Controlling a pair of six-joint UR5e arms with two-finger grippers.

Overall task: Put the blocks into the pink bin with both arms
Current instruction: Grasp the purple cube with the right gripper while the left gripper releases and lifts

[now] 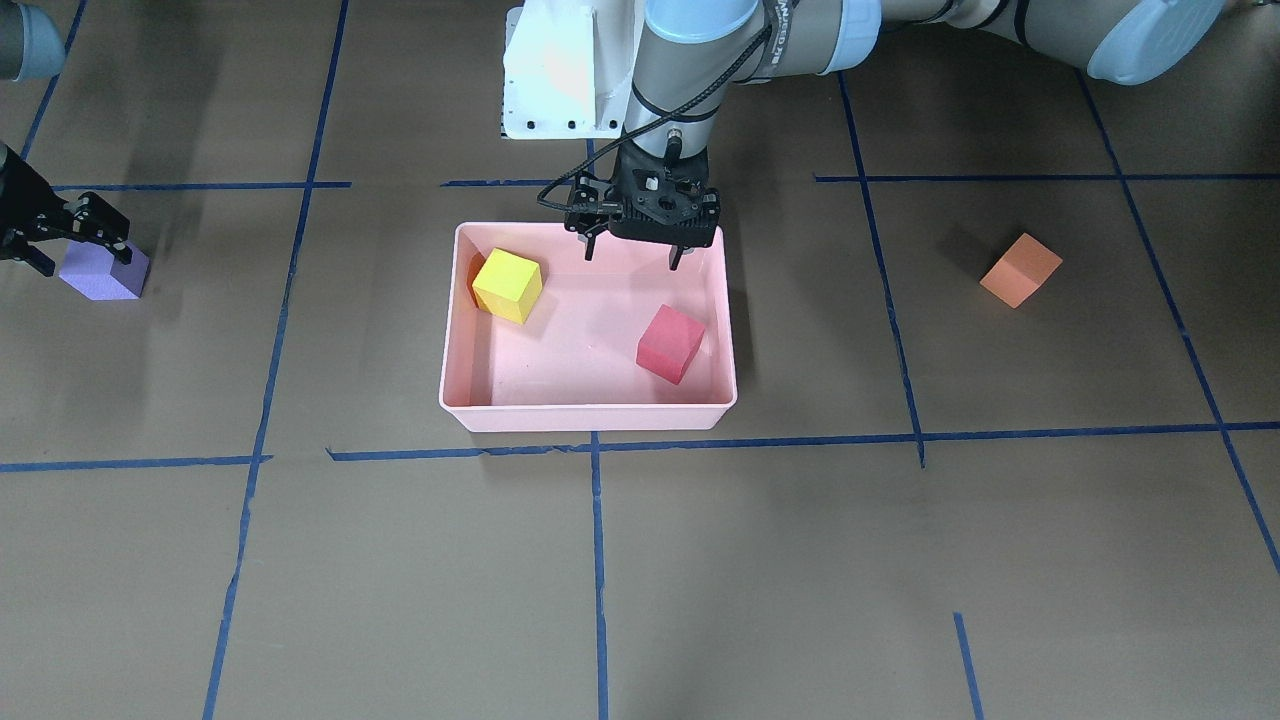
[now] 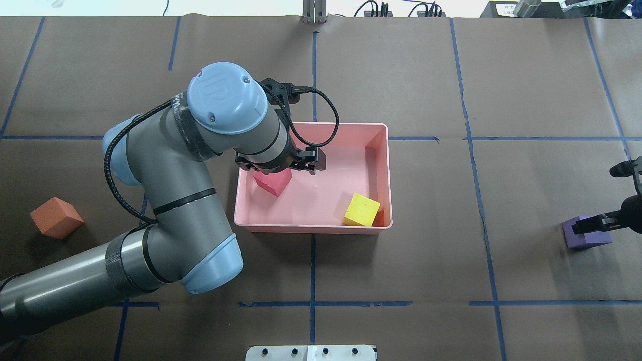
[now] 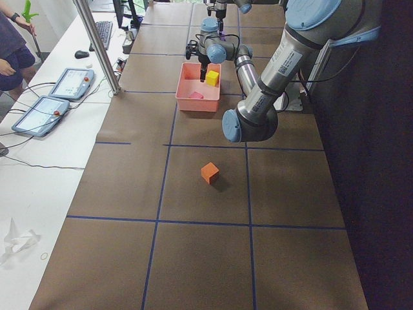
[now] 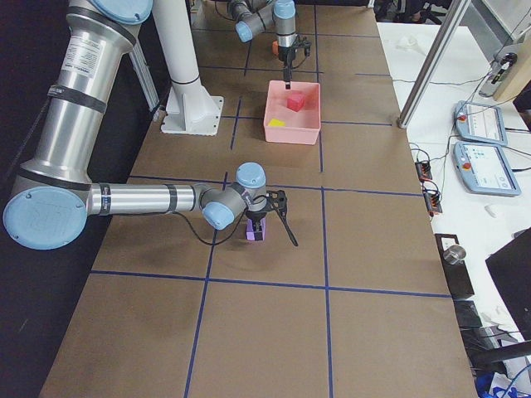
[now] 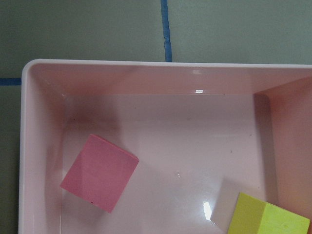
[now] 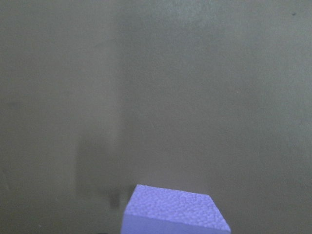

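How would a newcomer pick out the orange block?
Start at the pink bin mid-table, then look toward the robot's left, past the left arm. The orange block sits alone on brown paper there, askew to the blue tape. Red and yellow lie in the bin and purple is far right; only this one is orange.

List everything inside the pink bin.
The bin holds a yellow block in a corner and a red block apart from it. The open left gripper hovers above, covering part of the red block in the overhead view. Nothing else shows.
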